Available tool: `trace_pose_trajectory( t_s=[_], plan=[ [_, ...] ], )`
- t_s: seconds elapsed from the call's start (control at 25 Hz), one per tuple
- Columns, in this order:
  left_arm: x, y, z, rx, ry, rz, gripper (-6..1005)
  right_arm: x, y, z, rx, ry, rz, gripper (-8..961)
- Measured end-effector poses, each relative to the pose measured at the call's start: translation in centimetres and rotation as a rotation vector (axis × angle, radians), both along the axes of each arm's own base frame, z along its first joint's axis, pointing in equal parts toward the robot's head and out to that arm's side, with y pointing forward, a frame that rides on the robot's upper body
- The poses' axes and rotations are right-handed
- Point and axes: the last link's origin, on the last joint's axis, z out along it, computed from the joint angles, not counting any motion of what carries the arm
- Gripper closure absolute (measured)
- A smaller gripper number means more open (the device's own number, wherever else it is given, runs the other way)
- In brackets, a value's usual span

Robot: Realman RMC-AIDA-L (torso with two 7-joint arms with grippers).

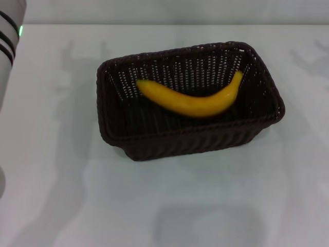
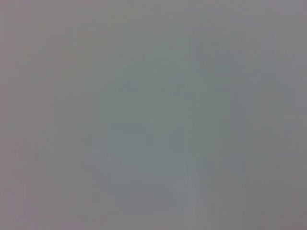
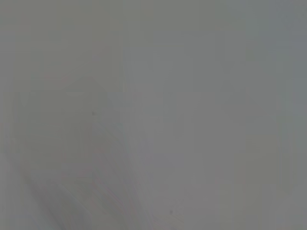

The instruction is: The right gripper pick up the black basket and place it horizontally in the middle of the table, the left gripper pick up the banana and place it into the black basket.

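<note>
Now we see the banana (image 1: 198, 101) lying inside the black basket (image 1: 154, 144) mid-surface, neither arm's jaws in view so we cannot tell their state, and we judge it best to stay clear.

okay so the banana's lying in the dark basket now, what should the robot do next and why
Probably nothing beyond keeping both arms parked clear: the curved yellow banana already lies inside the dark woven wicker basket, which sits lengthwise mid-table on the white tabletop. Neither gripper is in view.

The head view looks down on the table (image 1: 61, 206) and basket (image 1: 190, 139); both wrist views face only blank grey surface.
</note>
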Motion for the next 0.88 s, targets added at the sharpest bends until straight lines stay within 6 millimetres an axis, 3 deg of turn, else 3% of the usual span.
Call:
trace_pose_trajectory(
  t_s=[0.44,0.68,0.88],
  plan=[
    [-1.2,-1.1,0.2,0.122,0.036,-0.083,116,0.4,0.1,-0.2,0.005,-0.006,-0.010,126],
    [-2.5,-4.6,-0.9,0.374,0.128,-0.257,116,0.2,0.3,-0.2,0.004,-0.005,-0.006,126],
    [-3.9,-6.2,-0.9,0.472,0.115,-0.316,116,-0.2,0.8,-0.4,-0.004,-0.001,0.002,126]
  ],
)
